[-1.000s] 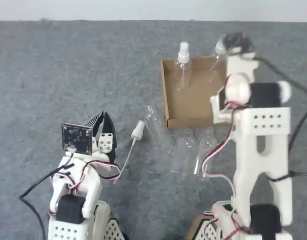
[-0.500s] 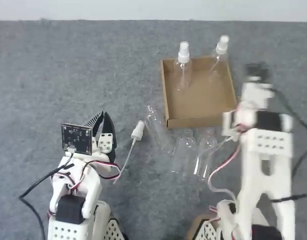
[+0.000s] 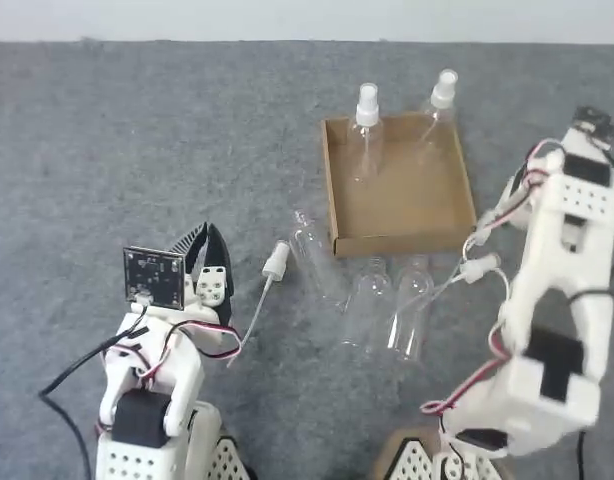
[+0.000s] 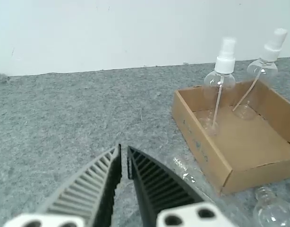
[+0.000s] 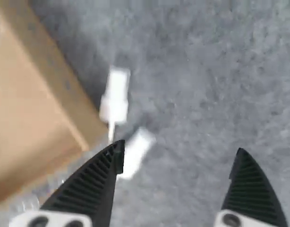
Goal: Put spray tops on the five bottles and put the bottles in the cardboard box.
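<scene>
Two clear bottles with white spray tops (image 3: 366, 130) (image 3: 438, 112) stand at the far side of the cardboard box (image 3: 399, 238). Three topless bottles (image 3: 318, 258) (image 3: 367, 298) (image 3: 411, 306) lie on the carpet in front of the box. One loose spray top (image 3: 275, 263) lies left of them. In the right wrist view my right gripper (image 5: 178, 161) is open above the carpet beside the box corner (image 5: 36, 109), with two spray tops (image 5: 115, 92) (image 5: 135, 152) below it. My left gripper (image 4: 124, 152) is shut and empty, held above the carpet at the left (image 3: 208, 246).
Grey carpet covers the table. The right arm (image 3: 562, 240) reaches down low just right of the box and the lying bottles. Open carpet stretches left of the box and beyond the left arm.
The right arm has swung away from over the box's far right corner to the right and toward the front, leaving the second capped bottle standing there. The left arm has kept still.
</scene>
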You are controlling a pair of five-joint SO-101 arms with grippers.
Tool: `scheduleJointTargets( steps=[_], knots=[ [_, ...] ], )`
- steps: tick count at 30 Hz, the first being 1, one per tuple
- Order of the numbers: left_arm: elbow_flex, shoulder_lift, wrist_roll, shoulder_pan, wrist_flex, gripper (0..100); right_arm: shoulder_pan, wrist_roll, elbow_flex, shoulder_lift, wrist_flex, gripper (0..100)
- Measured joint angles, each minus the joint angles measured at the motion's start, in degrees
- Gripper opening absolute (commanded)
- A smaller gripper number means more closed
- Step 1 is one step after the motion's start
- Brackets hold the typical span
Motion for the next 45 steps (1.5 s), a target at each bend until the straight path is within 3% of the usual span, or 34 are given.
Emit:
scheduleJointTargets(
  steps=[7, 20, 28, 45],
  knots=[
    [0.0, 0.0, 0.0, 0.0, 0.0, 1, -0.26, -5.71, -12.66, 13.27, 0.0, 28.6],
    [0.0, 0.0, 0.0, 0.0, 0.0, 1, -0.62, -14.77, -18.2, 20.57, 0.0, 28.8],
    [0.0, 0.0, 0.0, 0.0, 0.0, 1, -6.68, -14.95, -18.29, 20.75, 0.0, 28.8],
    [0.0, 0.0, 0.0, 0.0, 0.0, 1, -5.8, -15.03, -18.46, 28.31, 1.14, 28.5]
  ],
)
